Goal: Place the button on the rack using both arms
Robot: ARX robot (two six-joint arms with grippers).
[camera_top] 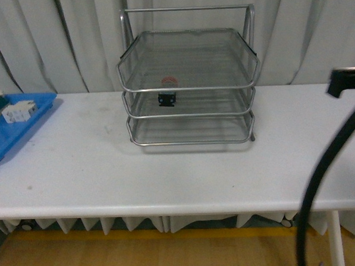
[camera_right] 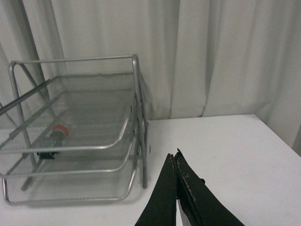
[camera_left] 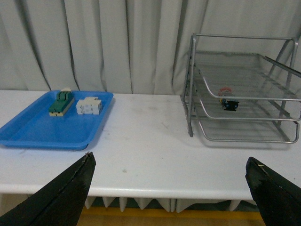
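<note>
The button [camera_top: 168, 90], red cap on a black body, rests on the middle tier of the silver wire rack [camera_top: 191, 117] at the back of the white table. It also shows in the left wrist view [camera_left: 228, 100] and the right wrist view [camera_right: 52, 141], inside the rack [camera_left: 244, 136] [camera_right: 75, 193]. My left gripper [camera_left: 169, 169] is open and empty, back over the table's front edge, well clear of the rack. My right gripper [camera_right: 173, 157] is shut on nothing, over the table to the right of the rack. In the front view only part of the right arm [camera_top: 345, 81] shows.
A flat blue tray [camera_top: 11, 133] sits at the table's left end with a green-and-beige block [camera_left: 61, 102] and a white block [camera_left: 89, 106] in it. Grey curtains hang behind the table. A black cable [camera_top: 322, 173] hangs from the right arm past the table's front edge.
</note>
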